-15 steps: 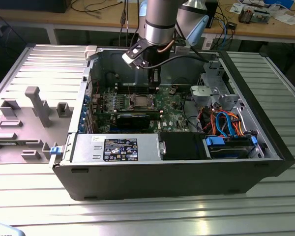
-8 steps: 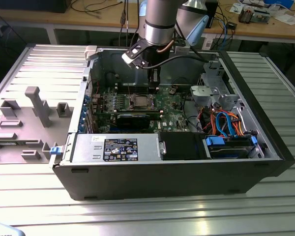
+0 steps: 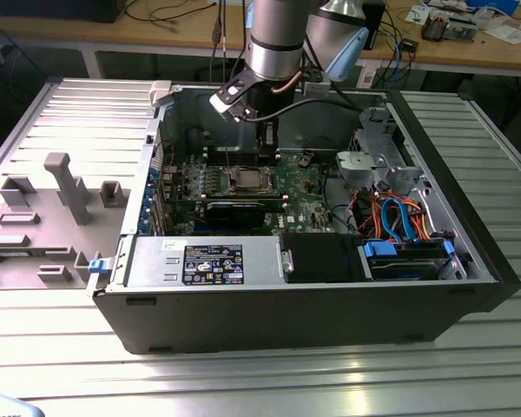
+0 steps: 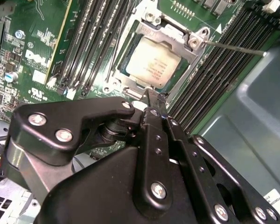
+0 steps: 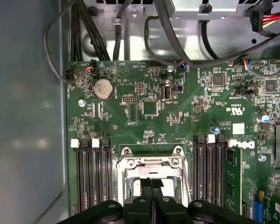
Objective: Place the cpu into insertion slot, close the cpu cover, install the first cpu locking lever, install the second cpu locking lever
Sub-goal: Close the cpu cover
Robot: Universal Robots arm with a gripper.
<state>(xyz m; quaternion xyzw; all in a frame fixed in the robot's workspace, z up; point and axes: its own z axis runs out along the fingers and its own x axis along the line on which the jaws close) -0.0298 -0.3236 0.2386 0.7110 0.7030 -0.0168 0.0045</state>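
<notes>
The cpu [image 4: 150, 63], a dull silver square, lies in the insertion slot [image 4: 115, 83] on the green board. The cpu cover [image 4: 164, 33] is down around it, the chip showing through its window. A thin metal lever rod [image 4: 233, 48] juts from the socket's corner out over the memory slots. My gripper [image 4: 151, 94] hangs just above the socket's edge, its two black fingers pressed together with nothing between them. In the first wrist view the gripper [image 5: 152, 184] covers the socket's middle [image 5: 151, 164]. In the exterior view the gripper [image 3: 267, 143] reaches into the open case above the socket [image 3: 243, 180].
Rows of long black memory slots [image 4: 214, 70] flank the socket on both sides. Cables [image 3: 391, 217] and a drive cage [image 3: 378, 152] fill the case on the exterior view's right. A power supply [image 3: 208, 262] sits at the front. Grey fixtures [image 3: 65, 187] stand outside the case.
</notes>
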